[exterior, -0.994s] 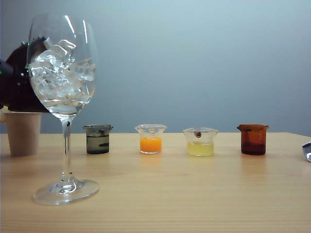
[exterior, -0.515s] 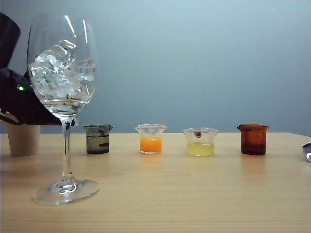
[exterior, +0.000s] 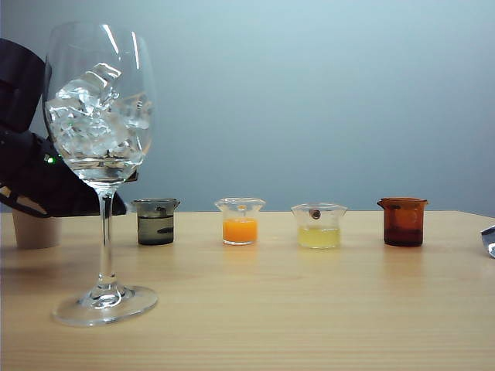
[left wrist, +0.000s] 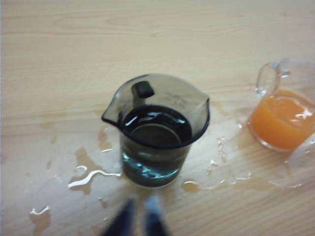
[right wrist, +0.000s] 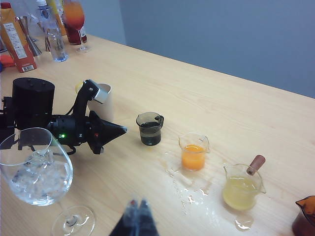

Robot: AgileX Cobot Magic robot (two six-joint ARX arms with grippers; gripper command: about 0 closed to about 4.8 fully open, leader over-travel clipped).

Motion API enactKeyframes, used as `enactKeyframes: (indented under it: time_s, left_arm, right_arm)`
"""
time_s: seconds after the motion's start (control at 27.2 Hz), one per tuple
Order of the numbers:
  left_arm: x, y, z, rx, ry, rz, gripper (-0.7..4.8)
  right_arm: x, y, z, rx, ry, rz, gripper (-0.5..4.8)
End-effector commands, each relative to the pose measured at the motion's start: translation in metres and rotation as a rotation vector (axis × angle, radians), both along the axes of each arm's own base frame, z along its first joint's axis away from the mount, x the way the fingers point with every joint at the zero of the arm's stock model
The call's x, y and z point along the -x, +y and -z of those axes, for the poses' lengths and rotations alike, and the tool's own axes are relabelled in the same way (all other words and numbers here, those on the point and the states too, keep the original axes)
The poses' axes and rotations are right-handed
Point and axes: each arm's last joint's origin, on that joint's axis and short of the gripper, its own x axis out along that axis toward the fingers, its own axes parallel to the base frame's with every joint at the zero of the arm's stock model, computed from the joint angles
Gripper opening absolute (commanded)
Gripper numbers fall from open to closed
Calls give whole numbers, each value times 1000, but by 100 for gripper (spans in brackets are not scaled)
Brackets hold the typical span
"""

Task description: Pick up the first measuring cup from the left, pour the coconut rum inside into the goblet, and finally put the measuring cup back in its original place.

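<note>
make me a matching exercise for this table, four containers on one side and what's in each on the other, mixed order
Things:
1. first measuring cup
2. goblet
3. clear cup with a handle
4. cup with the brown stick

Contents:
A. pale yellow liquid
B. ice cubes
C. dark-looking liquid
D. orange liquid

Pairs: 1-C, 2-B, 3-D, 4-A

The left gripper (right wrist: 120,130) points its pinched-together fingertips at the first measuring cup (right wrist: 149,129) — near, not touching. The right gripper (right wrist: 138,206) (jaws likewise closed) hangs well apart from that cup.
</note>
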Motion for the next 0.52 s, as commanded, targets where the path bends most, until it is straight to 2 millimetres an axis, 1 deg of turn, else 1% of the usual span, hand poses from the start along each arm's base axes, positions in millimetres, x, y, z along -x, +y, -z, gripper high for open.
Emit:
enactKeyframes:
  time_s: [0.04, 0.15, 0.22, 0.29, 0.52]
  left_arm:
    - [-1, 0, -2, 7, -19, 1, 246]
    - [-1, 0, -2, 23, -14, -6, 350]
    - [-1, -1, -1, 31, -9, -9, 431]
    - [-1, -1, 1, 49, 1, -14, 476]
    - [-4, -3, 10, 64, 8, -19, 477]
  right_arm:
    - [0, 0, -3, -12, -14, -3, -3]
    - [0, 0, -3, -12, -15, -3, -3]
    - [0, 0, -3, -12, -15, -3, -3]
    - [0, 0, -3, -12, -14, -3, -3]
    - [0, 0, -3, -12, -14, -4, -3]
